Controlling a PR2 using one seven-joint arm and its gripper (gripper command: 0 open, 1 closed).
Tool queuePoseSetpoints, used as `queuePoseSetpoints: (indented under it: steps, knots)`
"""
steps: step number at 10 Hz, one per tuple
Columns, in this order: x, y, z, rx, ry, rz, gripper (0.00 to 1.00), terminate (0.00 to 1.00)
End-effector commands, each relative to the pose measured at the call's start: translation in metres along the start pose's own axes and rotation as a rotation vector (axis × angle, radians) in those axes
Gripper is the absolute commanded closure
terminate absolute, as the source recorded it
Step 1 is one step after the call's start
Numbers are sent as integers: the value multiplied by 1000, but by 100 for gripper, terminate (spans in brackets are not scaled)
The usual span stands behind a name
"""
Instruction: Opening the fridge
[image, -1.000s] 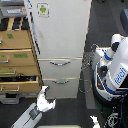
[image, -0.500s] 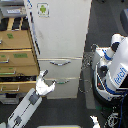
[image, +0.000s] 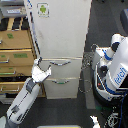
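Currently, my white gripper (image: 42, 73) sits at the left edge of the tall white fridge (image: 62, 40), beside the upper curved silver handle (image: 61, 63); its grip state cannot be determined. The fridge stands upright, door shut, touching the tan wooden drawer cabinet (image: 16, 56) on the exterior view's left.

A tan wooden cabinet (image: 15, 55) with green-labelled drawers stands on the exterior view's left, over dark floor (image: 100, 20).

The dark floor (image: 100, 30) carries the fridge (image: 62, 45) and, apparently touching it, a wooden cabinet (image: 15, 60).
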Motion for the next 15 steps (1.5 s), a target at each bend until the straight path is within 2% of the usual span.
queuePoseSetpoints:
  steps: [1, 5, 15]
  knots:
    - [36, 85, -9, 54, 40, 180, 0, 0]
    - [49, 127, -17, 95, 69, 236, 0, 0]
    - [71, 166, -28, 90, 71, 227, 0, 0]
